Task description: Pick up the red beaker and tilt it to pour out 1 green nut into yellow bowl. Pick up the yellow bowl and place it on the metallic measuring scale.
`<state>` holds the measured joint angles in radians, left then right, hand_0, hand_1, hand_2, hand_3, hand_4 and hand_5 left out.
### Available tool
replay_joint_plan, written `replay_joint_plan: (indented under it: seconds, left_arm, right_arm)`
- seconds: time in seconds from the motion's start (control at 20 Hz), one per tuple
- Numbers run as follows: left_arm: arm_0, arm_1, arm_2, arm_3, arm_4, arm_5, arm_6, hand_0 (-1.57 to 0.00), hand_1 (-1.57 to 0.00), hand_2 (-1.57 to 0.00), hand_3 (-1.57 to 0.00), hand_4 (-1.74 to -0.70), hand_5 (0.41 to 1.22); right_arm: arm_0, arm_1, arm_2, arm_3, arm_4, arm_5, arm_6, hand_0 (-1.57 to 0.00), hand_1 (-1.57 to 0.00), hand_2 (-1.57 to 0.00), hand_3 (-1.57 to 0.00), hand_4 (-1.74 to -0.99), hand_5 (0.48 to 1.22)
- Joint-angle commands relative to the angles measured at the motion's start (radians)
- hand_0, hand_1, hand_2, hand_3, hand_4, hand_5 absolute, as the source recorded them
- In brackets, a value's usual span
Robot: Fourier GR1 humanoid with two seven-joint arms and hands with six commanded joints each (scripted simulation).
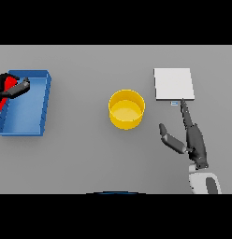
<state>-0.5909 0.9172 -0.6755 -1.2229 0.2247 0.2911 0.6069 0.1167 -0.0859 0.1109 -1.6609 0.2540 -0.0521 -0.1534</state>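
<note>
A: Far left: left hand (12,88) sits over the blue tray (36,112), fingers curled round something red, read as the red beaker (10,84). A good length of red shows at the frame edge; beaker axis slants down-left. Green nut not visible.

B: Noted. And the centre?

A: Yellow bowl (126,109), upright on the grey table (80,158), well apart from the tray, lying to the right of the left hand. Interior looks plain yellow; no nut seen in it.

B: So the pour looks not done. Judgement: the left hand would have to carry the beaker rightward across to the bowl before tilting.

A: Agreed. Further right: right hand (190,137), fingers straight and relaxed, holding nothing, thumb spread toward the bowl. Fingertips point up at the metallic measuring scale (173,84), nearly touching its near edge.

B: Which hand is nearer the bowl?

A: The right. Bowl lies up and left of it; scale just beyond it, beside the bowl. Right hand looks better placed for the bowl-to-scale step.
</note>
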Motion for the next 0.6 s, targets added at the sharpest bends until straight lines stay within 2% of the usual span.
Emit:
replay_joint_plan:
  seconds: [0.0, 0.05, 0.15, 0.2, 0.3, 0.45, 0.5, 0.55]
  left_arm:
    - [-0.005, 0.003, -0.003, -0.003, 0.007, -0.014, 0.003, -0.48, -0.39, -0.39, -0.37, -0.88, 0.710]
    - [0.011, 0.011, 0.001, -0.012, 0.020, -0.024, -0.015, -0.38, -0.31, -0.31, -0.30, -0.85, 0.698]
    - [0.003, 0.020, 0.012, -0.019, 0.033, -0.034, -0.009, -0.24, -0.20, -0.20, -0.19, -0.82, 0.684]
    - [-0.003, 0.017, 0.010, -0.021, 0.031, -0.034, -0.011, -0.19, -0.16, -0.16, -0.15, -0.80, 0.679]
    - [-0.002, 0.008, 0.022, -0.010, 0.035, -0.018, -0.030, -0.12, -0.10, -0.10, -0.10, -0.79, 0.674]
    - [0.003, 0.007, 0.039, -0.014, 0.040, 0.006, -0.073, -0.06, -0.05, -0.05, -0.05, -0.79, 0.674]
    - [0.008, 0.002, 0.043, -0.004, 0.044, 0.005, -0.095, -0.05, -0.04, -0.04, -0.04, -0.79, 0.671]
    - [-0.001, -0.001, 0.043, 0.003, 0.039, 0.009, -0.089, -0.04, -0.03, -0.03, -0.03, -0.78, 0.674]
  right_arm:
    - [0.002, 0.008, 0.008, 0.003, 0.005, -0.002, -0.003, 0.00, 0.00, 0.00, 0.00, -1.184, 0.667]
    - [0.004, 0.010, 0.004, -0.007, -0.009, 0.004, -0.006, 0.00, 0.00, 0.00, 0.00, -1.187, 0.667]
    - [0.002, -0.001, 0.007, -0.015, -0.003, 0.010, 0.005, 0.00, 0.00, 0.00, 0.00, -1.187, 0.666]
    - [-0.010, 0.008, 0.014, -0.009, 0.003, 0.009, 0.032, 0.00, 0.00, 0.00, 0.00, -1.188, 0.668]
    - [0.002, -0.002, 0.010, -0.017, 0.004, 0.009, 0.027, 0.00, 0.00, 0.00, 0.00, -1.193, 0.660]
    - [-0.008, -0.006, 0.031, -0.018, 0.064, -0.014, 0.048, 0.00, 0.00, 0.00, 0.00, -1.203, 0.660]
    - [-0.015, -0.011, 0.034, -0.022, 0.067, -0.007, 0.063, 0.00, 0.00, 0.00, 0.00, -1.198, 0.662]
    - [-0.033, -0.021, 0.038, -0.011, 0.061, 0.013, 0.056, 0.00, 0.00, 0.00, 0.00, -1.175, 0.677]
